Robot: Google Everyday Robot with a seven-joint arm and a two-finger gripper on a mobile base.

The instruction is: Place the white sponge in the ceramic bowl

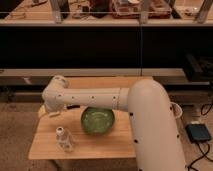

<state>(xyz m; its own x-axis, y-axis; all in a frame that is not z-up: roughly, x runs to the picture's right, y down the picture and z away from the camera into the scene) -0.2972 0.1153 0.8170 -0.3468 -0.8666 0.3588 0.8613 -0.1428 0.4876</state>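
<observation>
Risks first. The arm (145,115) lies low across the bench (107,150), from the right edge to the left edge. Any sideways sweep and the forearm could clip the ceramic bowl (98,120), which sits mid-bench toward the front edge, just in front of the forearm. The bottle (64,139) stands near the front-left corner, close in front of the gripper (52,111). It looks light, so a nudge would likely tip it or roll it off.

The gripper is at the left edge, pointing down. Can't tell if it's open or closed. White sponge only partly visible. It's partly hidden by the gripper near the left edge, so no grasp can be confirmed. A soft sponge pinched off-centre could slip and land short of the bowl.

Materials:
- Arm: smooth white shell, rounded.
- Bench: pale wood, flat, rectangular.
- Bowl: green glaze, round, glossy, hard. Probably slides if bumped.
- Bottle: small, clear plastic.
</observation>
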